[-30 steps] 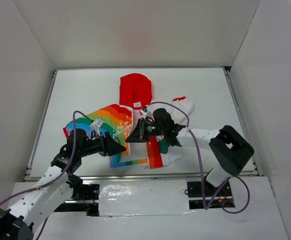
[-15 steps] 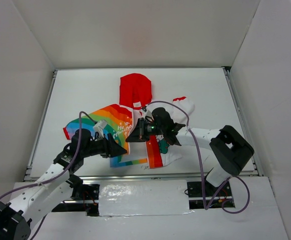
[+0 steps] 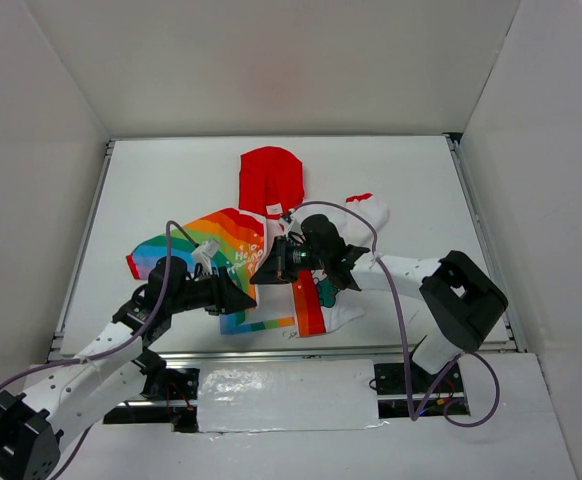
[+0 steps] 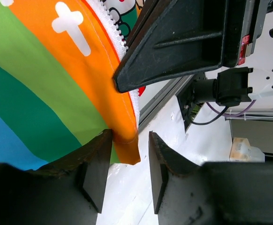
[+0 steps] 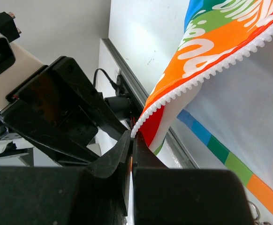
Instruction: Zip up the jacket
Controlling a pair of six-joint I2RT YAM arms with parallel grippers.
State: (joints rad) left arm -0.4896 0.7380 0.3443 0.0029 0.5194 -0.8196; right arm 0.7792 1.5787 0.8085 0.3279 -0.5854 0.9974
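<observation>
The jacket lies near the table's front, with its red hood [image 3: 271,178] at the back, the rainbow half [image 3: 221,245] on the left and the white half [image 3: 366,212] on the right. My right gripper [image 3: 264,272] is shut on the lower end of the rainbow half's white zipper edge [image 5: 211,70] and holds it lifted; the right wrist view shows its jaws [image 5: 132,138] pinched together on that edge. My left gripper [image 3: 251,298] is open just below it. In the left wrist view [image 4: 129,173] the orange hem corner [image 4: 125,147] hangs between the jaws, against the left finger.
The two grippers are almost touching; the right gripper's black body [image 4: 183,42] fills the top of the left wrist view. A metal rail [image 3: 271,352] runs along the table's near edge just below them. White walls enclose the table on three sides.
My left arm has moved down slightly, and its jaws are closing around the jacket's hem corner. The right gripper has stayed nearly still, holding the zipper edge.
</observation>
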